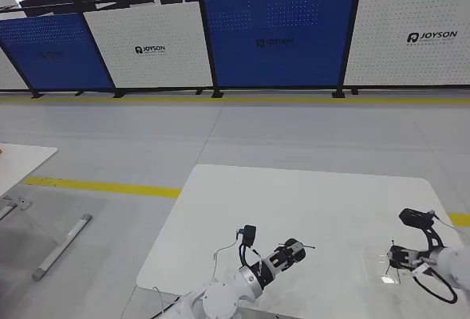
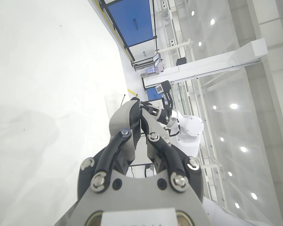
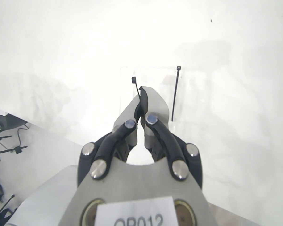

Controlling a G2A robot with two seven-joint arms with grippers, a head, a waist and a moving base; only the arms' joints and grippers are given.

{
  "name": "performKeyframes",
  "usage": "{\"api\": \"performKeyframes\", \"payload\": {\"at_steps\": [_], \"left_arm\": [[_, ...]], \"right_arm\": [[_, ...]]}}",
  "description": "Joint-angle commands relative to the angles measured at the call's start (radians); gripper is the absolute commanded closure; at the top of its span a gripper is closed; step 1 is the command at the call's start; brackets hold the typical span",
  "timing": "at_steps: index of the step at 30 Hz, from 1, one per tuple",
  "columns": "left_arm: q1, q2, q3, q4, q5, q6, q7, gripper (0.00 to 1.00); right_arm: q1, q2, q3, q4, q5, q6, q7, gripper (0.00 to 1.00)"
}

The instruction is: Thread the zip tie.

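Note:
My right gripper point(image 3: 141, 93) is shut on a black zip tie point(image 3: 136, 84). The tie's strap runs out past the fingertips and its square head is free beyond them. A second black zip tie point(image 3: 175, 92) lies flat beside it on a clear tray point(image 3: 153, 68). In the top view this gripper point(image 1: 392, 257) hangs over the tray point(image 1: 376, 269) near the table's front right. My left gripper point(image 1: 297, 250) is at the front centre with its pads point(image 2: 135, 116) pressed together. It point(image 2: 138, 103) points across the table towards the right arm point(image 2: 188, 125).
The white table point(image 1: 298, 199) is bare across its middle and back. A second white table point(image 1: 11, 163) stands off to the left on the floor. Blue and white pegboard panels point(image 1: 278, 40) line the far side of the room.

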Motion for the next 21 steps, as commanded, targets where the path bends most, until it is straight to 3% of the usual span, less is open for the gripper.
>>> {"api": "performKeyframes", "payload": {"at_steps": [1,14,17,21], "left_arm": [[0.0,0.0,0.0,0.0,0.0,0.0,0.0,1.0],[0.0,0.0,0.0,0.0,0.0,0.0,0.0,1.0],[0.0,0.0,0.0,0.0,0.0,0.0,0.0,1.0],[0.0,0.0,0.0,0.0,0.0,0.0,0.0,1.0]], "right_arm": [[-0.042,0.004,0.035,-0.025,0.024,-0.019,-0.003,1.0],[-0.055,0.006,0.047,-0.031,0.038,-0.035,0.011,1.0],[-0.073,0.005,0.055,-0.041,0.037,-0.041,-0.062,1.0],[-0.134,0.007,0.125,-0.112,0.082,-0.052,-0.153,1.0]]}}
